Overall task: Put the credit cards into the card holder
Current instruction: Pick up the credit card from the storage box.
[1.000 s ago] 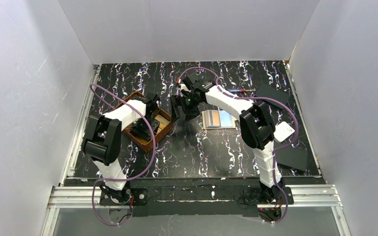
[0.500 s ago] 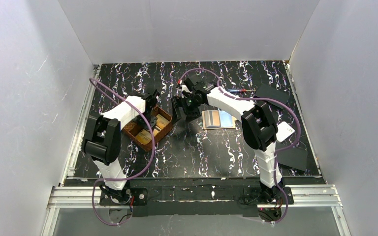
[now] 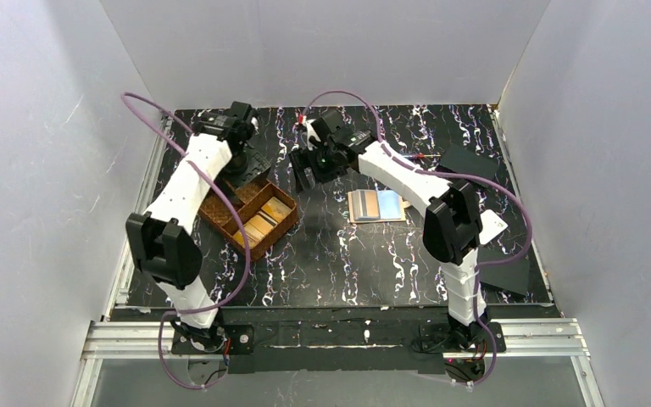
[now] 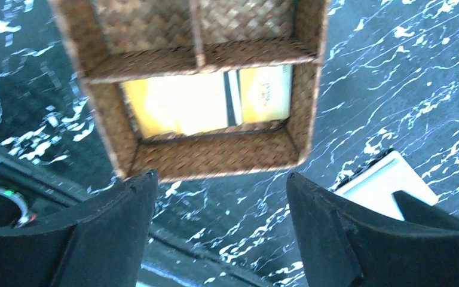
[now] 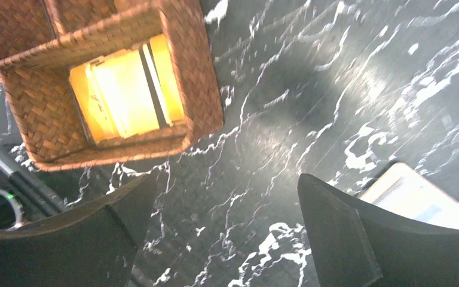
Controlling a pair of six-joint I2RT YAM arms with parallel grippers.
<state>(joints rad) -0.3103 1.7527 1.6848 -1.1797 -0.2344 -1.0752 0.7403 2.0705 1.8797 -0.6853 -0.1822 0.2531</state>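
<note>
Claws spread empty, left gripper (image 4: 221, 188) and right gripper (image 5: 224, 191); we judge both face the woven tray (image 4: 215, 160) because the credit cards (image 4: 179, 107) lie inside.

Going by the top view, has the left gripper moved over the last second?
Yes. Judged against the woven tray, the left gripper was down inside it a second ago; it has since pulled out and now hangs open beyond the tray's far corner.

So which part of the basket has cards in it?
The one wide compartment of the woven tray: yellow-tan cards lie in it. The two smaller compartments beside it show only bare weave.
</note>
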